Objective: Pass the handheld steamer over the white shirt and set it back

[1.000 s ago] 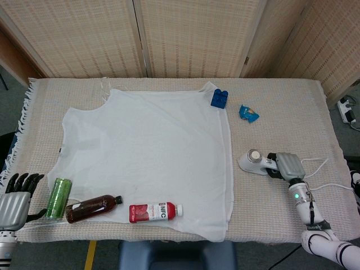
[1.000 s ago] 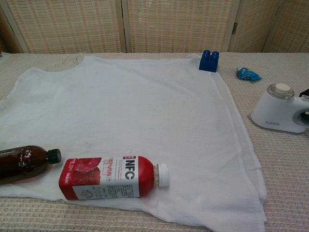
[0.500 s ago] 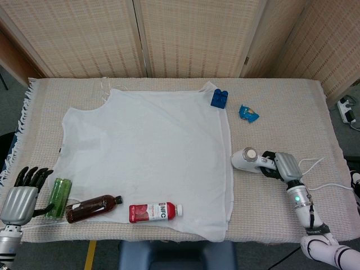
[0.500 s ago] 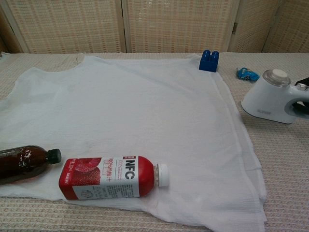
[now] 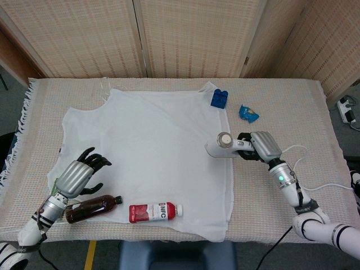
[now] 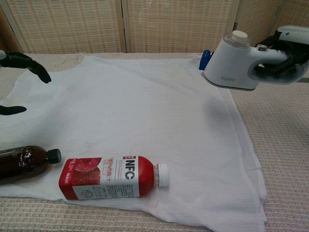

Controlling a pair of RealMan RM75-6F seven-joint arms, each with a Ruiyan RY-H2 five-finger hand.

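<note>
Our right hand [image 5: 260, 147] grips the handle of the white steamer [image 5: 224, 147], carried in the air over the right edge of the white shirt [image 5: 146, 152], which lies flat on the woven table cover [image 5: 281, 101]. Our left hand [image 5: 79, 177] hangs over the shirt's lower left corner with fingers apart and nothing in them. A white cord [image 5: 315, 185] trails from the steamer across the table toward our right. On the shirt's near hem lie a red juice bottle [image 6: 113, 177] and a dark bottle [image 6: 24, 164]; a blue block [image 5: 219, 98] sits at its far right corner, with a blue wrapper [image 5: 248, 113] beside it. We judge the risks to be these: the cord may snag on the table edge during a leftward pass; a low sweep may strike the bottles or rumple the cloth.
</note>
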